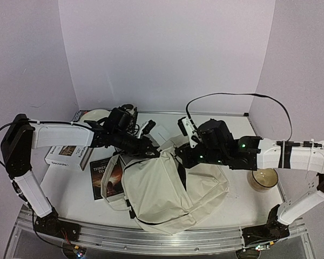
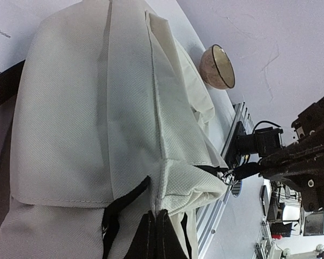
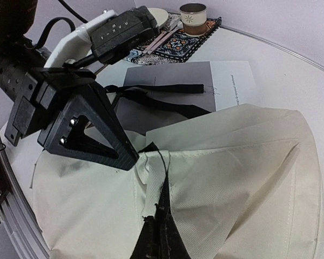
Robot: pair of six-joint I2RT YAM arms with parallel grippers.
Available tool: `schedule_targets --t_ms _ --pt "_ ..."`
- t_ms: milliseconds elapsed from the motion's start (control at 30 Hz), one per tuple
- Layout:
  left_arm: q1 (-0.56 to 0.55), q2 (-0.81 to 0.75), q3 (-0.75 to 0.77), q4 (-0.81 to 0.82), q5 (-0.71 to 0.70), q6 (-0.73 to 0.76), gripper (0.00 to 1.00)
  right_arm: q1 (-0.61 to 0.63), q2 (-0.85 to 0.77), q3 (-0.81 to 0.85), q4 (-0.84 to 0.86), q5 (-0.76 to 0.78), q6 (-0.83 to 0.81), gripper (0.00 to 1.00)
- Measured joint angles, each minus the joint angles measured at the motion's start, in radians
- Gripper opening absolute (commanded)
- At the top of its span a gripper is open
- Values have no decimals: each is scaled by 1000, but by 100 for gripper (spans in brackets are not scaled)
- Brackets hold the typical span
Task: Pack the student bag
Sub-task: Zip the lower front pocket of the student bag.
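The student bag (image 1: pixel 162 191), a cream fabric backpack with black straps, lies in the middle of the table. My left gripper (image 1: pixel 153 152) is shut on a fabric seam at the bag's top edge, seen close in the left wrist view (image 2: pixel 156 229). My right gripper (image 1: pixel 179 160) sits just right of it, shut on the bag's thin black zipper pull (image 3: pixel 163 183) at the same top edge. The bag fills both wrist views (image 2: pixel 81 108) (image 3: pixel 232 178). The zipper ring (image 2: pixel 227 176) shows beside the right gripper. The bag's inside is hidden.
A white book (image 1: pixel 69 155) and a dark book (image 1: pixel 103 178) lie left of the bag, the dark one partly under it. A bowl (image 1: pixel 263 179) stands at the right. A patterned mat (image 3: pixel 167 46) with a cup (image 3: pixel 193 16) lies at the back.
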Motion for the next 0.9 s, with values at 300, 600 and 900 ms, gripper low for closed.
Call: schedule_targets --t_ms 300,600,900 --pt "30 -69 0 -2 -112 -30 0 -5 53 33 -6 -74 -8 0" --pt "55 -87 -6 -2 -187 -110 0 -7 8 -202 12 -136 30 0" --pt "94 -109 -43 2 -227 -127 0 -6 -110 -370 17 -124 113 0"
